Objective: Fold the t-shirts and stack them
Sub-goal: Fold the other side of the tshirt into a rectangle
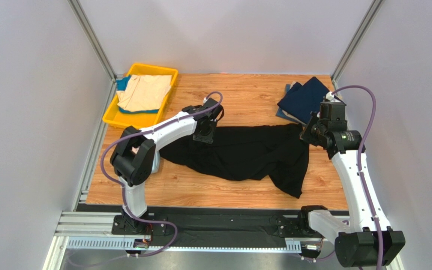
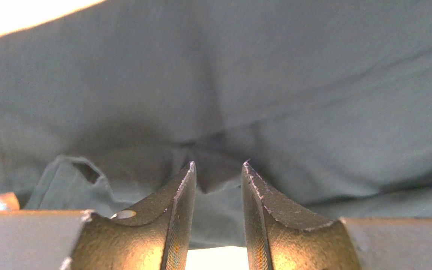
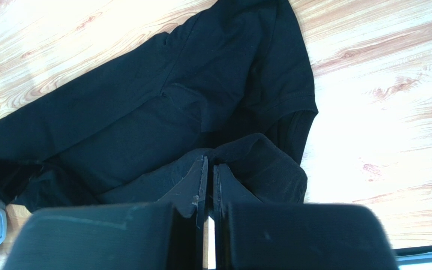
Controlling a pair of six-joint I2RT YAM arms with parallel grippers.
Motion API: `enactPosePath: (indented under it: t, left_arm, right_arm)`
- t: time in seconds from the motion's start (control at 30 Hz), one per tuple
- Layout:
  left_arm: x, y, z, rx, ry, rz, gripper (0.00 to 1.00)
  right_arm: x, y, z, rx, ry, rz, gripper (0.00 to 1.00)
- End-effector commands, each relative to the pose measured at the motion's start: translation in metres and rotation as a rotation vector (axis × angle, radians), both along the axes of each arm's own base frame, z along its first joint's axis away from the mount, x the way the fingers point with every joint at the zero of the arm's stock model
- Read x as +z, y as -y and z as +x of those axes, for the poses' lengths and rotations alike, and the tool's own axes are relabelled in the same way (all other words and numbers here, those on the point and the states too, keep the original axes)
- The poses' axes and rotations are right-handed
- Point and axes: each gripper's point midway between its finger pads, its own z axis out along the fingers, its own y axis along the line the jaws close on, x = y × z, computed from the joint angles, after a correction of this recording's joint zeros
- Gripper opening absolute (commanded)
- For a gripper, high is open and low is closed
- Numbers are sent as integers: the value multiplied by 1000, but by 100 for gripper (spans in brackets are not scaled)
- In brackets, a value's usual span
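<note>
Entry: black t-shirt point(image 1: 241, 152), spread on the desk point(image 1: 201, 191), its long axis running from the left fingers point(image 2: 180, 194) across to the right fingers point(image 3: 193, 188), its far edge drawn in a near-straight line between the two. Left fingers: narrowly parted, with a pucker of cloth at their tips and creases running to it; we judge them empty. Right fingers: all but closed, with a hump of the same cloth well below their tips; we judge them empty too. The bulk of the shirt lies on the near side of both pairs, one corner trailing nearest, below the right fingers. Navy t-shirt point(image 1: 303, 98): folded, just beyond the right fingers. Beige t-shirt point(image 1: 145, 93): in the yellow bin point(image 1: 113, 119), beyond and outward of the left fingers. We judge the coming fold crosses the short axis, with each arm already at its own end.
</note>
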Motion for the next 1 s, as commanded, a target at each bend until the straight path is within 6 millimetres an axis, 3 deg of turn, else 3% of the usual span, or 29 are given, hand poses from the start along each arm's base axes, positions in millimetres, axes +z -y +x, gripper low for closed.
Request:
enactPosePath:
  t: [0.0, 0.13, 0.33, 0.47, 0.73, 0.97]
  left_arm:
    - [2, 19, 24, -49, 19, -25, 42]
    - [12, 13, 22, -19, 49, -29, 43]
    - [38, -19, 4, 14, 123, -17, 43]
    - [29, -37, 2, 32, 150, 24, 50]
    - [11, -20, 27, 24, 111, 9, 49]
    - [1, -21, 40, 29, 101, 51, 49]
  right_arm:
    - [9, -2, 7, 12, 55, 7, 0]
    - [10, 0, 6, 8, 58, -1, 0]
    - [6, -1, 5, 7, 50, 4, 0]
    - [3, -3, 7, 12, 47, 14, 0]
    - [5, -2, 6, 13, 50, 6, 0]
    - [4, -1, 7, 14, 47, 3, 0]
